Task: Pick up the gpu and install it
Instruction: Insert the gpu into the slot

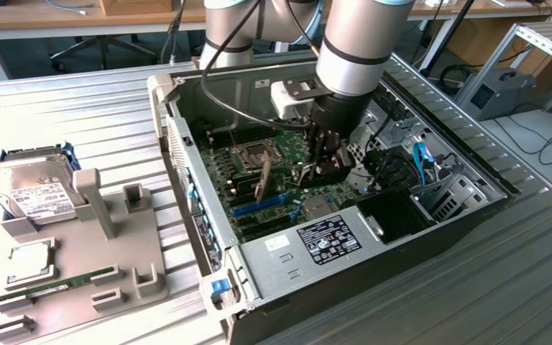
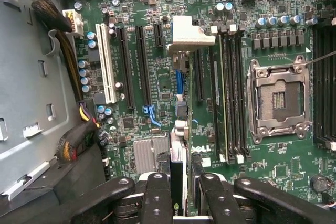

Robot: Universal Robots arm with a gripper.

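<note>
One robot arm reaches down into one open black desktop computer case (image 1: pixel 448 215) lying on its side, and its black hand (image 1: pixel 322 167) sits low over the green motherboard (image 1: pixel 256 180). In the wrist view the hand (image 2: pixel 184 192) is clamped on the edge of the thin dark circuit card, the gpu (image 2: pixel 177 182), which stands on edge between the two finger pads (image 2: pixel 157 192). The card runs straight away from the hand, down toward a long slot in the middle of the board. From the exterior view the gpu (image 1: pixel 264 181) shows as a thin tilted plate just beside the one square silver processor socket (image 1: pixel 255 154).

I count three long black expansion slots, one short black one and one white one (image 2: pixel 106 64) on the board, plus one silver finned heatsink (image 2: pixel 149 156). One blue cable (image 1: pixel 422 154) curls inside the case toward the exterior view's right.

Outside the case, on the exterior view's left, one grey plastic holder tray (image 1: pixel 141 273) carries one silver hard drive with a white label (image 1: pixel 29 188), one square silver processor chip (image 1: pixel 31 257) and one narrow green memory stick (image 1: pixel 60 282).

Everything rests on a ribbed silver metal surface (image 1: pixel 84 122). Behind it stand wooden desks (image 1: pixel 65 14), and cables trail over the floor.
</note>
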